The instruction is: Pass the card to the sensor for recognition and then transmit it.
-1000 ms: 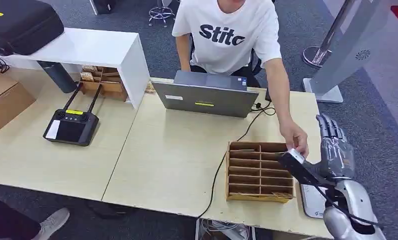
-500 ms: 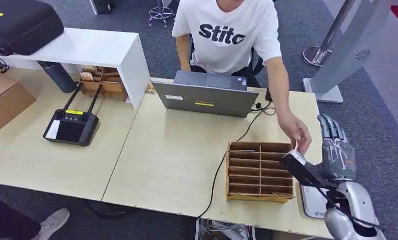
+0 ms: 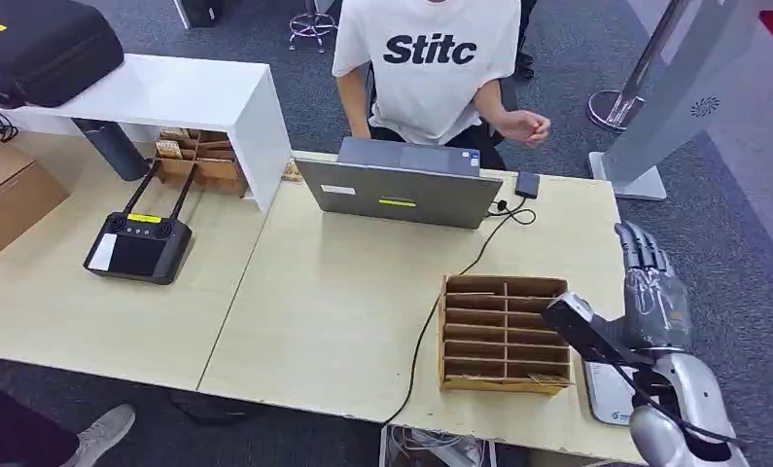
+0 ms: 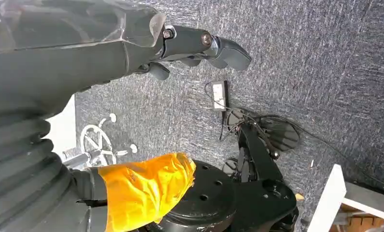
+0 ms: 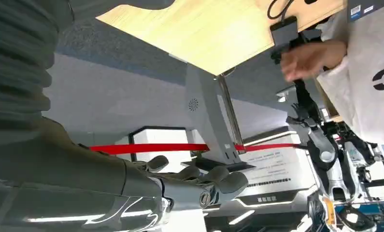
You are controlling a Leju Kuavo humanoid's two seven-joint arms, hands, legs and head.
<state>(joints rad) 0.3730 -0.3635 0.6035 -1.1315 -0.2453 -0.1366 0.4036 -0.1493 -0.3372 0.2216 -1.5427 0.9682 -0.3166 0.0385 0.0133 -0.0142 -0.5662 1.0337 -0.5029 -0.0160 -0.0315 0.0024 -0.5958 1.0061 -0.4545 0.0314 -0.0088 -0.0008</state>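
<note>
The head camera is looking forward and down from high on the robot, taking in the whole desk (image 3: pixel 343 292) and the person (image 3: pixel 431 68) sitting behind it. The left wrist camera is sitting close behind the left robot hand (image 4: pixel 199 48), facing down at the carpeted floor (image 4: pixel 301 72). The right wrist camera is riding close behind the right robot hand (image 5: pixel 199 186), looking outward past the desk's far corner, sharing the desk edge, the person's hand (image 5: pixel 308 58) and the grey stand (image 5: pixel 206 116) with the head view.

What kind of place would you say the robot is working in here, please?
Probably an office or lab test area: a light wooden desk with a laptop, a wooden slotted organizer, grey carpet, and a seated person.
</note>
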